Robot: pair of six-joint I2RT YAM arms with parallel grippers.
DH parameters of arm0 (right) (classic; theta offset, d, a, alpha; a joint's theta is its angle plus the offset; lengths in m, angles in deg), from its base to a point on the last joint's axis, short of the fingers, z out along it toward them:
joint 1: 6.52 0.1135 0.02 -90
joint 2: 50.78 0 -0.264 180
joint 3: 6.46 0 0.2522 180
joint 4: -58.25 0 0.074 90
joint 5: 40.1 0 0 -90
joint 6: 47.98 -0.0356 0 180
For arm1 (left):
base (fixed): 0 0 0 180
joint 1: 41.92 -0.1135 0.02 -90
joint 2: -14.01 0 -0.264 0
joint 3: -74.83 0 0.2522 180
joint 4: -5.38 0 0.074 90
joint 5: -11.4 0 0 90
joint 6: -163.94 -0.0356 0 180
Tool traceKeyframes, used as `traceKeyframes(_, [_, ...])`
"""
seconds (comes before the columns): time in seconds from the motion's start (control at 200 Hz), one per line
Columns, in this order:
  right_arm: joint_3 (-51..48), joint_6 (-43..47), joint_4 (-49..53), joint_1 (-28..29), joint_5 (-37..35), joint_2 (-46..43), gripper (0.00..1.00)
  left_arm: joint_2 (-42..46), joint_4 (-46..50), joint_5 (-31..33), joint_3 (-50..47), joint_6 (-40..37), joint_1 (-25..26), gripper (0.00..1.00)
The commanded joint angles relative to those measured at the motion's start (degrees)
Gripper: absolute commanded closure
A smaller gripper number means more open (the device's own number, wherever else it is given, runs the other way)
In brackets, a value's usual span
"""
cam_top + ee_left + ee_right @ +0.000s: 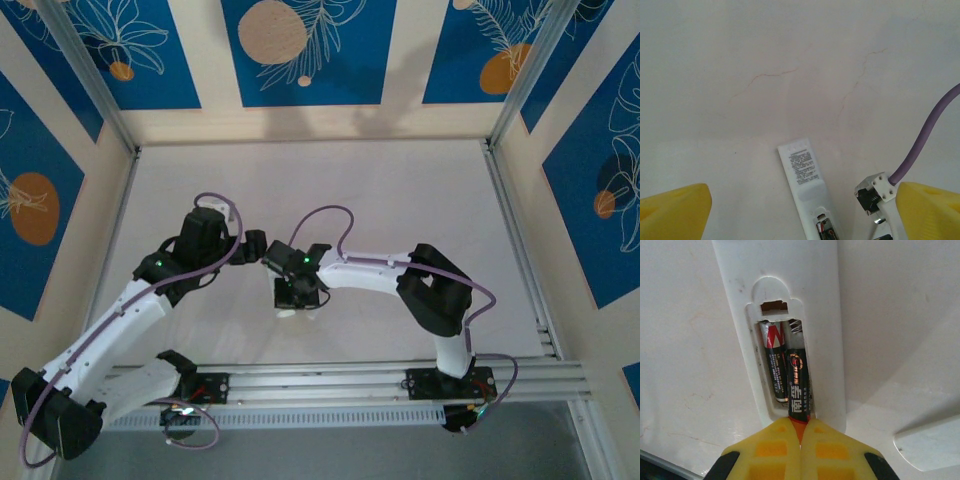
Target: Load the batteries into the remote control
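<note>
The remote control lies back-up on the table with its battery bay uncovered. One battery, black with a red end, lies flat in the bay's left slot. A second battery slants into the right slot, its near end pressed by the tips of my right gripper, which is shut but not holding it. In the left wrist view the remote runs between the wide-apart yellow fingers of my open left gripper, which holds nothing. From above, the left gripper and right gripper meet mid-table.
A small flat white cover piece lies on the table just right of the remote's near end. The right arm's purple cable and its wrist housing sit close beside the remote. The pale tabletop stretches behind the arms.
</note>
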State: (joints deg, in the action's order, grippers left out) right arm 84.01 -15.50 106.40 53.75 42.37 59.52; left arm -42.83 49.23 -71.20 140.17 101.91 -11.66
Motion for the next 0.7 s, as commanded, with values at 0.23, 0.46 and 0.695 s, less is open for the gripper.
traceKeyframes(0.23, [2.7,2.8,1.8,-0.7,-3.2,1.8,0.88,-2.7,0.8,-3.2,-0.8,0.3,-0.1,0.05])
traceKeyframes(0.46, [1.9,4.5,1.0,-1.0,-2.7,-1.4,0.73,-5.6,1.1,-3.9,-0.7,1.8,-0.3,0.05])
traceKeyframes(0.695, [-1.8,5.2,-1.9,-1.0,-2.8,-7.7,0.66,-12.1,3.6,-5.0,0.6,8.4,-1.6,0.06])
